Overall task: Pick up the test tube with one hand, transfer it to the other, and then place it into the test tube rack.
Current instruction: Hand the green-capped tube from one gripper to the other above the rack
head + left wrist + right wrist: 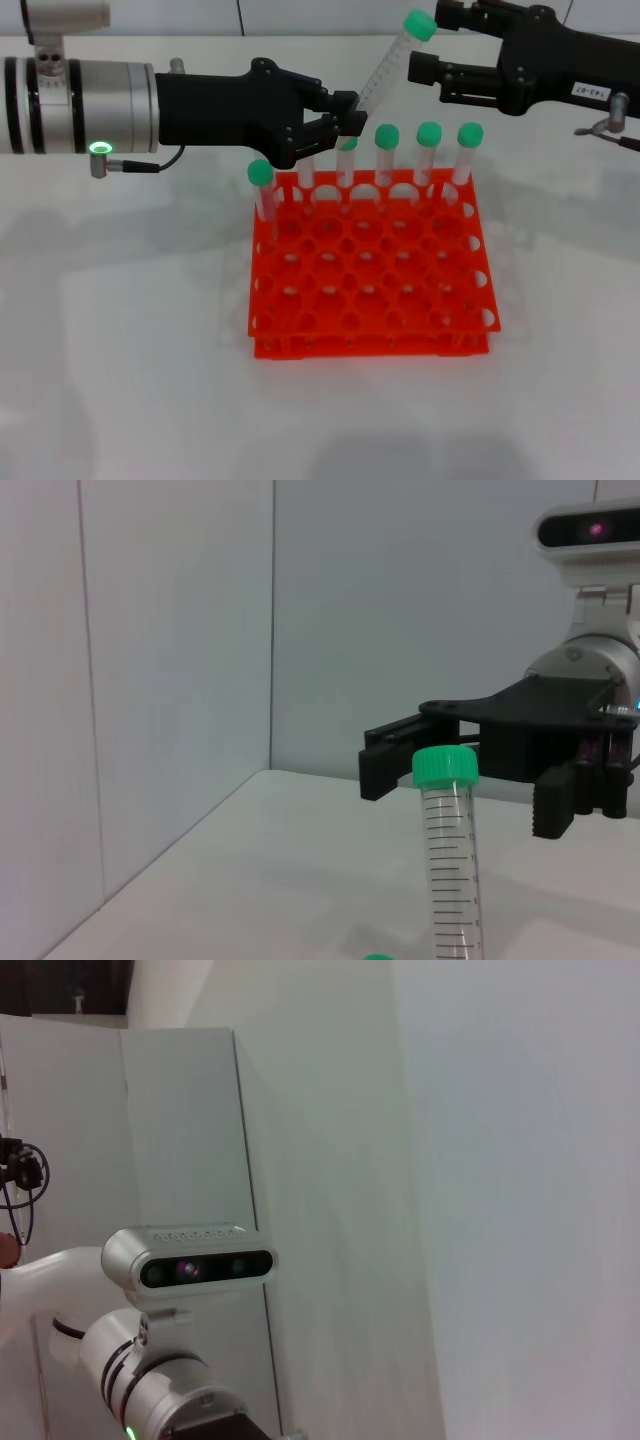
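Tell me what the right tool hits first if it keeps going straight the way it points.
Most likely the green cap of the test tube held tilted by the left tool. The right tool points leftward across the scene with its jaws open, and the cap sits right at its tips. Depth is unclear, so it could pass just behind.

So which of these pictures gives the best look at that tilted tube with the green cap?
The left wrist view: the test tube fills the foreground, its green cap and printed scale marks plain. The head view shows the whole tube, small and tilted, held at its lower end by the left gripper. The right wrist view misses it.
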